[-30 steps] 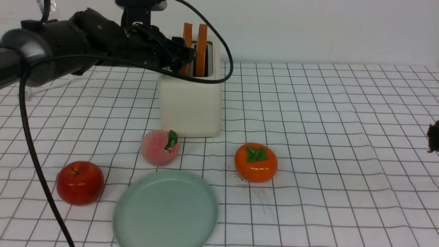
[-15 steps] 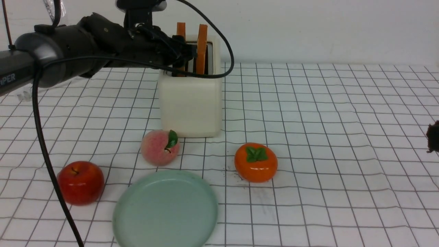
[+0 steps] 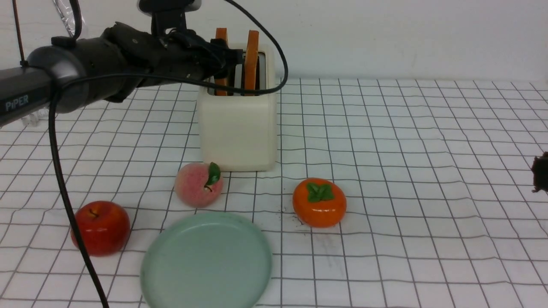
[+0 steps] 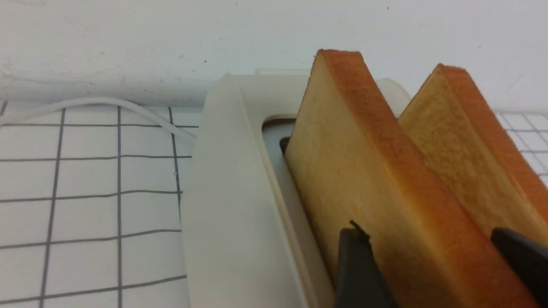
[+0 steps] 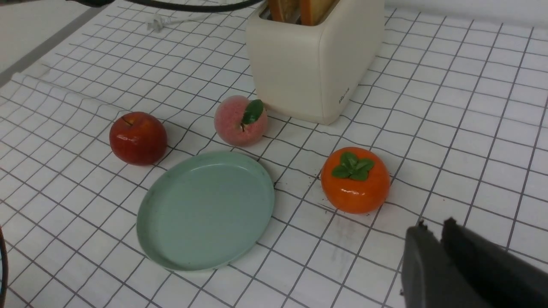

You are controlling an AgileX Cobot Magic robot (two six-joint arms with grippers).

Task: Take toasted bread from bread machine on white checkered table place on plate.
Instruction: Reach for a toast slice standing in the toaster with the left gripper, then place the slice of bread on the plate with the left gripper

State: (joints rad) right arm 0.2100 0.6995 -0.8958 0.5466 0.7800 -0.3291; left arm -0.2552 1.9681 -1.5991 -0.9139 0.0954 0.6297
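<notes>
All three views share the bread machine (image 3: 237, 128), left wrist closest.

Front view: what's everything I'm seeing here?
toast slices: two, golden, standing in the toaster
toaster: one, cream, centre, far back
peach: one, pink, before the toaster
apple: one, red, left of the plate
persimmon: one, orange, right of the plate
plate: one, mint green, near edge
checkered cloth: one, white, under everything
left gripper: one, black, straddling the left slice
right gripper: one, black, shut, far right
</notes>
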